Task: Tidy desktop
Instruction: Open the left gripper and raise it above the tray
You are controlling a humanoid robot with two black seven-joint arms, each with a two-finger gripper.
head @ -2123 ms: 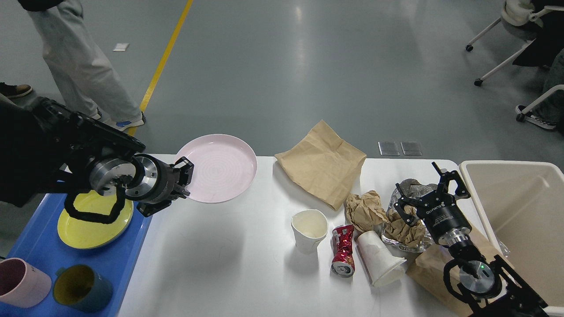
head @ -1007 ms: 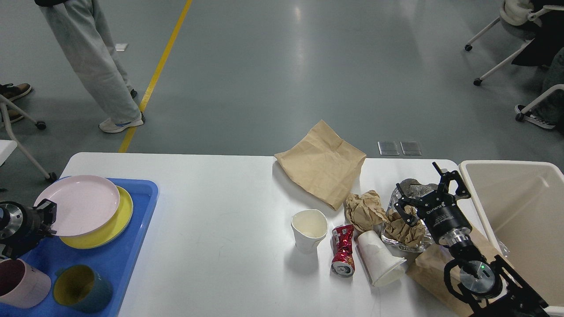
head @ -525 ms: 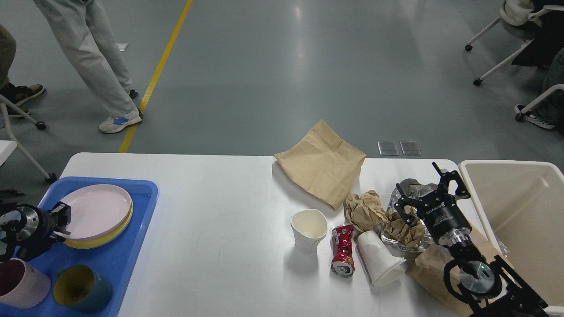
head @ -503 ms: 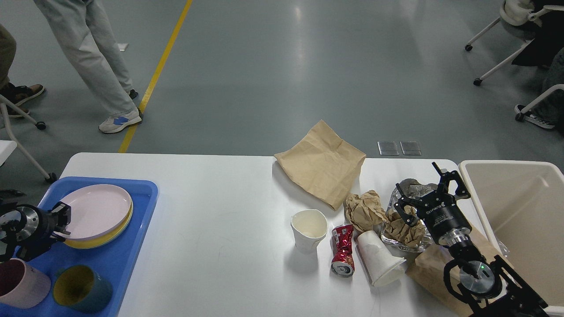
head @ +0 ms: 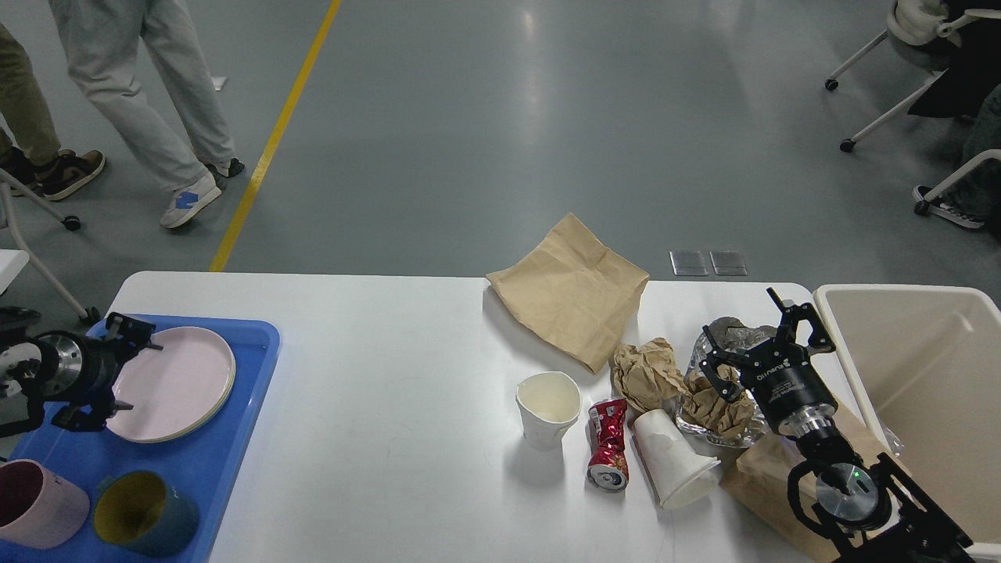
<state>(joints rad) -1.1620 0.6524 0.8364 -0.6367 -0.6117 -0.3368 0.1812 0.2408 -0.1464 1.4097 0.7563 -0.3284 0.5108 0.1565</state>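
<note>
Since released, pink plate (head: 174, 385) now stacked in tray (head: 227, 461) at tabletop (head: 391, 438) left edge; left gripper (head: 125, 371) spread wide, right gripper (head: 762, 336) wide over trash (head: 715, 407); dishes likely done.

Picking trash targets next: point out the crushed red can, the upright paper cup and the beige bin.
crushed red can (head: 609, 444), head view, middle of its dented side
upright paper cup (head: 547, 426), head view, front wall
beige bin (head: 899, 292), head view, far rim

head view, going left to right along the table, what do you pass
Pink mug → yellow-lined teal mug → upright white paper cup → crushed red drinks can → tipped-over white paper cup → beige rectangular bin.
</note>
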